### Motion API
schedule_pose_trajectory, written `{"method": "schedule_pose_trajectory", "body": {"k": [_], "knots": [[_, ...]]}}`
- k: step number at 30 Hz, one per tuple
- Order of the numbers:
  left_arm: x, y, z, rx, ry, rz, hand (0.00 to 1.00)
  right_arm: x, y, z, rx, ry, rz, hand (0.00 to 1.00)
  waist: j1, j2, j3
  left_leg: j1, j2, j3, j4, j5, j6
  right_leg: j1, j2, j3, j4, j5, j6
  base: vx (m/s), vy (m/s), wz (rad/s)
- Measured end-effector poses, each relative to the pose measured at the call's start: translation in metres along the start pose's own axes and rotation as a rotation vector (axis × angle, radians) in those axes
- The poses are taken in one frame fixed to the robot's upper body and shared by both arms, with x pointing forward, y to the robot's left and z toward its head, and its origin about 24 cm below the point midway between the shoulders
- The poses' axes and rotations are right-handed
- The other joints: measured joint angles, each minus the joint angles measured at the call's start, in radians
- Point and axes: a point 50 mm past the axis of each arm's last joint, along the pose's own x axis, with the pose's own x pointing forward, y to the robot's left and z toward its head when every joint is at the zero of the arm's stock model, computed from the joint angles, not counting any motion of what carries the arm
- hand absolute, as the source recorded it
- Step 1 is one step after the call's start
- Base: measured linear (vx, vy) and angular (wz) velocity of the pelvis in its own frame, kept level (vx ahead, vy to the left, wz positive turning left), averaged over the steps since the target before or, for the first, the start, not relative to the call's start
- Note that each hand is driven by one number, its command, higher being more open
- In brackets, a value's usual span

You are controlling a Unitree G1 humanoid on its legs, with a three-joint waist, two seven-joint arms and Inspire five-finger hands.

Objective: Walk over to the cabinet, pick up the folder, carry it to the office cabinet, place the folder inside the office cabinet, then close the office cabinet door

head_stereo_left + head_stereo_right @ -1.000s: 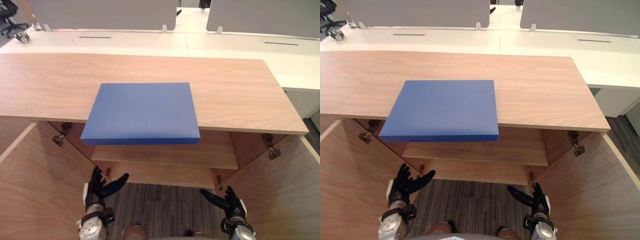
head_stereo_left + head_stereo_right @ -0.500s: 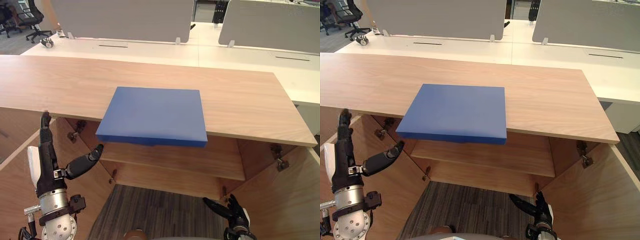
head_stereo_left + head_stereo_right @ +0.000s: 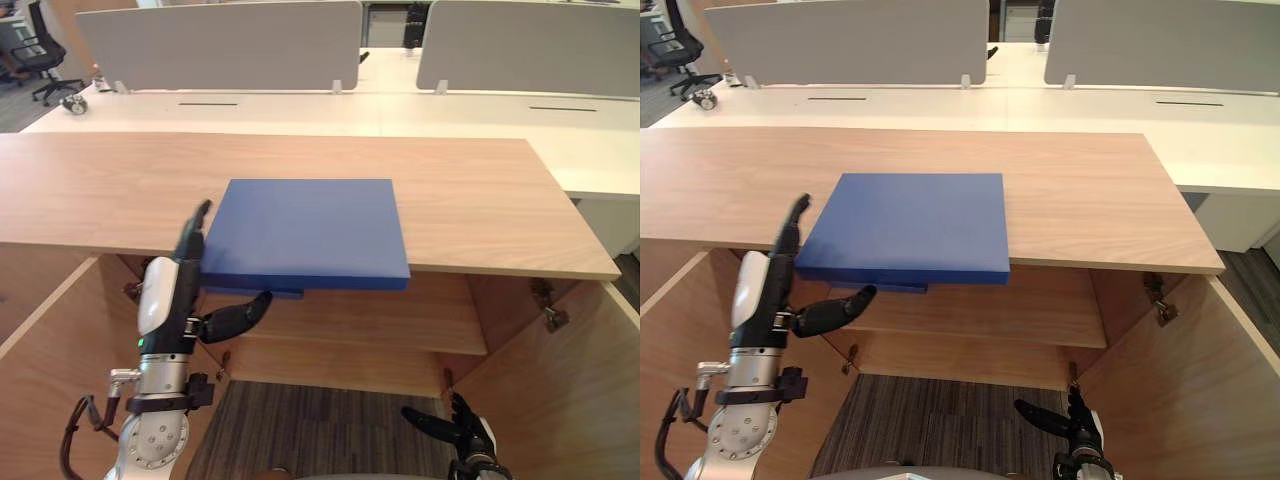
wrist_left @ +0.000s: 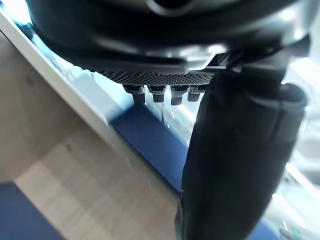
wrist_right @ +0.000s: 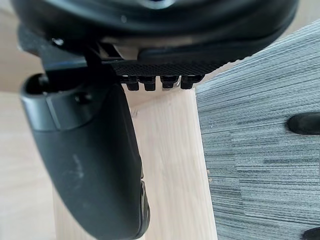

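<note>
— Where is our folder (image 3: 305, 225)?

— It lies flat on the cabinet top (image 3: 480, 200), with its near edge jutting out over the open compartment. Our left hand (image 3: 172, 295) has just risen from below the cabinet top to the folder's left corner. Its fingers are straight beside the edge, its thumb reaches underneath, and it grips nothing yet.

— So we're setting up the pick?

— We judge so. Our right hand (image 3: 455, 430) hangs low, fingers spread. Both doors (image 3: 560, 390) stand open, and the shelf (image 3: 400, 320) inside holds no folder.

A blue folder (image 3: 305, 230) lies on the wooden cabinet top (image 3: 480, 195), overhanging its front.
</note>
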Motion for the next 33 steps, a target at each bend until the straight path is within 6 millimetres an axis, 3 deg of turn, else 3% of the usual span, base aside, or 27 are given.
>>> {"method": "schedule_pose_trajectory", "body": {"k": [6,7,11,20,24,28,31,33], "knots": [[0.013,-0.003,-0.001,0.134,-0.084,-0.083,1.0,0.001,-0.014,0.004,-0.04,-0.009,-0.03,1.0,-0.019,0.003,-0.002,0.036,-0.018,0.022,-0.095,0.044,0.004,-0.012,-0.001,0.026,-0.027,0.022,-0.002,-0.02,0.014,-0.14],[0.016,-0.003,-0.001,0.169,-0.1,-0.09,0.0,0.001,-0.014,0.005,-0.041,-0.011,-0.032,1.0,-0.022,0.003,-0.002,0.041,-0.022,0.023,-0.111,0.053,0.004,-0.011,-0.002,0.027,-0.034,0.027,-0.001,-0.01,0.023,-0.03],[0.025,-0.003,-0.005,0.338,-0.131,-0.094,0.0,0.002,-0.013,0.006,-0.041,-0.015,-0.03,1.0,-0.034,0.007,-0.007,0.058,-0.031,0.027,-0.147,0.067,0.007,-0.011,-0.006,0.03,-0.037,0.029,0.0,0.0,0.008,-0.02],[0.045,0.007,0.013,0.421,-0.27,-0.009,0.0,0.004,-0.011,0.011,-0.036,-0.028,-0.016,1.0,-0.038,0.004,-0.022,0.089,-0.042,0.032,-0.2,0.087,0.007,-0.003,-0.007,0.037,-0.054,0.036,0.004,0.0,0.003,-0.02],[0.043,0.001,0.013,0.337,-0.238,-0.021,0.0,0.004,-0.009,0.013,-0.029,-0.036,-0.011,1.0,-0.049,-0.001,-0.023,0.092,-0.044,0.049,-0.2,0.087,0.007,-0.004,-0.009,0.058,-0.063,0.044,0.013,-0.01,0.004,-0.13],[0.037,0.001,0.026,0.22,-0.239,-0.012,0.0,0.001,-0.003,0.015,0.025,-0.065,-0.012,1.0,-0.056,-0.004,-0.021,0.091,-0.044,0.059,-0.2,0.086,0.008,-0.008,-0.008,0.072,-0.062,0.048,0.016,-0.01,-0.018,-0.11],[0.028,0.002,0.041,0.073,-0.249,0.016,0.0,-0.007,0.003,0.032,0.109,-0.167,-0.016,1.0,-0.059,-0.007,-0.019,0.092,-0.043,0.068,-0.2,0.083,0.008,-0.014,-0.007,0.082,-0.056,0.048,0.016,-0.02,-0.016,-0.08],[0.023,0.003,0.053,-0.086,-0.248,0.066,0.0,-0.017,0.008,0.055,0.226,-0.294,-0.013,1.0,-0.059,-0.009,-0.018,0.093,-0.043,0.077,-0.2,0.079,0.008,-0.022,-0.007,0.092,-0.05,0.048,0.016,-0.04,-0.013,-0.13]]}}
